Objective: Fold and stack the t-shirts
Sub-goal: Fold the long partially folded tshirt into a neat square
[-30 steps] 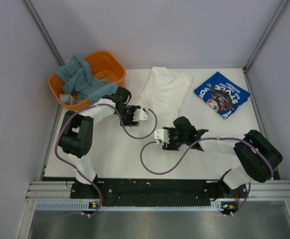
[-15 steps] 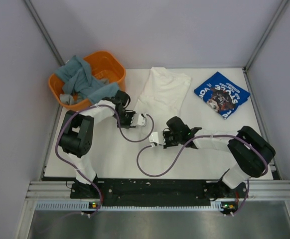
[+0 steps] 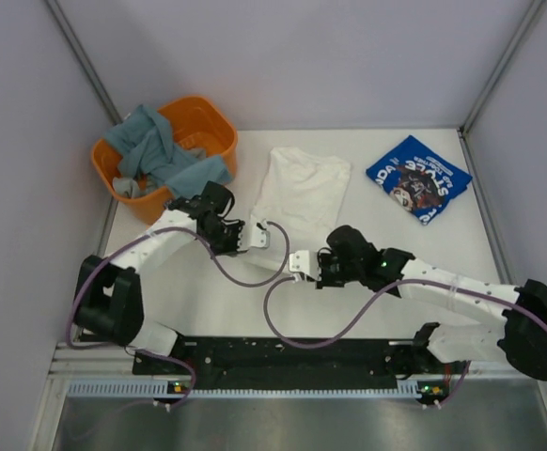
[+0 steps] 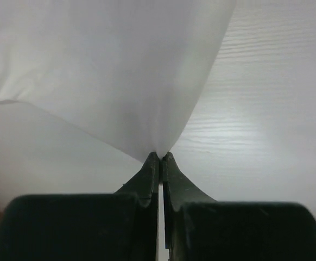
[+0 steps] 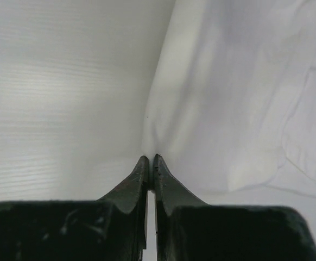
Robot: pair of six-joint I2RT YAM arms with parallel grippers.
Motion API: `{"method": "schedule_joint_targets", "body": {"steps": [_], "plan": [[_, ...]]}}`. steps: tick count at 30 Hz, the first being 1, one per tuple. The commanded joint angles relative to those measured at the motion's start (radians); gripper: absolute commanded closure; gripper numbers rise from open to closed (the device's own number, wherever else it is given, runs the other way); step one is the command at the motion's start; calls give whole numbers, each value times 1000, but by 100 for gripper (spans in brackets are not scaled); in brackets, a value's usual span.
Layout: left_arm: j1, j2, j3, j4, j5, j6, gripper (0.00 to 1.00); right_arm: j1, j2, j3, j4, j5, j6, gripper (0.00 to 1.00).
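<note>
White t-shirt (image 3: 302,183) lies at the middle back of the counter (image 3: 424,235). Over the last second both arms have closed on its near hem and lifted it off the counter. I read that as smoothing before a first fold. The left tool (image 3: 257,235) and right tool (image 3: 301,264) are each pinched tight on the hem. Count: two t-shirts, this one and a folded blue t-shirt (image 3: 417,178) well apart at the right; one orange basket (image 3: 219,122) holding grey-blue cloth (image 3: 156,146).
</note>
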State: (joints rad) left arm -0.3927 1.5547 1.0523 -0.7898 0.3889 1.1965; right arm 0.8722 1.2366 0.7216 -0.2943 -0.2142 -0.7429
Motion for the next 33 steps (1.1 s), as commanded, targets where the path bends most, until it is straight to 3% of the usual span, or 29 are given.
{"method": "schedule_joint_targets", "body": {"steps": [1, 12, 19, 27, 33], "plan": [[-8, -203, -37, -237, 45, -97, 100, 105, -124, 44, -144, -22, 195, 100], [-21, -507, 12, -640, 215, -89, 100, 281, -377, 56, -213, -86, 500, 100], [-21, -487, 153, -611, 309, -185, 100, 266, -416, 32, -102, -63, 481, 100], [-14, -337, 199, -304, 136, -440, 100, -88, -393, -71, 232, -270, 588, 100], [14, -207, 314, -113, 99, -622, 100, -313, -287, -126, 473, -382, 706, 100]]}}
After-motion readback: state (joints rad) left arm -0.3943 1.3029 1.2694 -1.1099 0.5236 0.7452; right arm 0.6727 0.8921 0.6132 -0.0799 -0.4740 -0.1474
